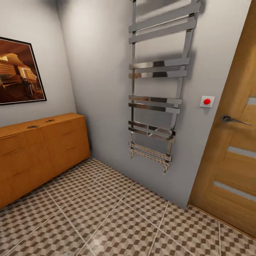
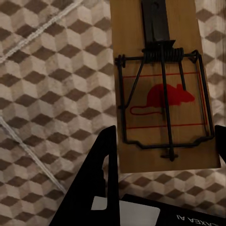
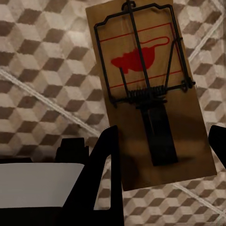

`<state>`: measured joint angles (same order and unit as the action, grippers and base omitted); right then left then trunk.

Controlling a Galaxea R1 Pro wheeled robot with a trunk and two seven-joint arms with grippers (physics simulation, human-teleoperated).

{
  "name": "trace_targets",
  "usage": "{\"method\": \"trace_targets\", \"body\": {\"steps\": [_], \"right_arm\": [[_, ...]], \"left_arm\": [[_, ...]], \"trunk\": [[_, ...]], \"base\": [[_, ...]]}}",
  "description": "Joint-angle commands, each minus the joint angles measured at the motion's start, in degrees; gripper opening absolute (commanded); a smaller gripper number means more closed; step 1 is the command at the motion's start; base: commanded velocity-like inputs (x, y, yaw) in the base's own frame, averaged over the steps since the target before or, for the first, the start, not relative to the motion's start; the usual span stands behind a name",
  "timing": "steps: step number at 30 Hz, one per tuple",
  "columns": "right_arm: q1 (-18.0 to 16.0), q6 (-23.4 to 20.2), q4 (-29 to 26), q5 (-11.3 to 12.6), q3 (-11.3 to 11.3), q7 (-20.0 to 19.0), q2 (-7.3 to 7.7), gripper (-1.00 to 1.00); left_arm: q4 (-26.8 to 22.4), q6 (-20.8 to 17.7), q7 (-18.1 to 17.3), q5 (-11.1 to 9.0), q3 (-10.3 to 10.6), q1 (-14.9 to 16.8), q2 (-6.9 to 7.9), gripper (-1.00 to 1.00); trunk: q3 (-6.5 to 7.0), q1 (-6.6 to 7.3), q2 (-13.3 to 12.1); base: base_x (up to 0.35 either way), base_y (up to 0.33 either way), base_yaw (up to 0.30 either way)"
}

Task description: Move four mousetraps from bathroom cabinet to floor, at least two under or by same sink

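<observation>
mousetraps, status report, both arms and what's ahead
Left gripper shut on a mousetrap. Right gripper shut on another mousetrap. Tiled floor below, cabinet left, door right.

Matt orange-brown wooden cabinet (image 1: 42, 149) at nine o'clock, polished chrome metal towel rail (image 1: 160, 89) at twelve, smooth matt cube-patterned floor tiles (image 1: 117, 217), flat wooden mousetrap (image 2: 162, 89) with black wire spring, glossy black plastic end effector (image 2: 162, 155)

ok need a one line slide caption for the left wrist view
Left gripper holding a wooden mousetrap with a red mouse print above the cube-patterned bathroom floor.
</observation>
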<state>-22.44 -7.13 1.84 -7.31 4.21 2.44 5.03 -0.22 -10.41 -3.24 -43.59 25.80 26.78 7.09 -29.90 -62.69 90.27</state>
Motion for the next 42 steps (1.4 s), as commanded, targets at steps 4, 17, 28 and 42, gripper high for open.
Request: {"method": "trace_targets", "body": {"steps": [4, 17, 28, 42], "right_arm": [[-0.07, -0.08, 0.09, -0.60, 0.44, 0.17, -0.01, -1.00], [-0.06, -0.08, 0.13, -0.60, 0.44, 0.14, -0.10, -1.00], [-0.07, -0.08, 0.15, -0.60, 0.44, 0.12, -0.18, -1.00], [-0.06, -0.08, 0.18, -0.60, 0.44, 0.11, -0.19, -1.00]], "left_arm": [[-0.01, -0.22, -0.19, -0.53, 0.48, 0.02, 0.03, -1.00], [-0.05, -0.22, -0.19, -0.53, 0.49, 0.02, 0.03, -1.00], [-0.05, -0.22, -0.19, -0.47, 0.55, 0.02, -0.05, -1.00], [-0.05, -0.22, -0.19, -0.44, 0.56, 0.02, -0.06, -1.00]], "trunk": [[-0.06, 0.00, 0.03], [-0.06, 0.00, 0.03], [-0.06, 0.00, 0.03], [-0.06, 0.00, 0.03]], "base": [[0.000, 0.000, -0.252], [0.000, 0.000, -0.252], [0.000, 0.000, -0.252], [0.000, 0.000, -0.252]]}}
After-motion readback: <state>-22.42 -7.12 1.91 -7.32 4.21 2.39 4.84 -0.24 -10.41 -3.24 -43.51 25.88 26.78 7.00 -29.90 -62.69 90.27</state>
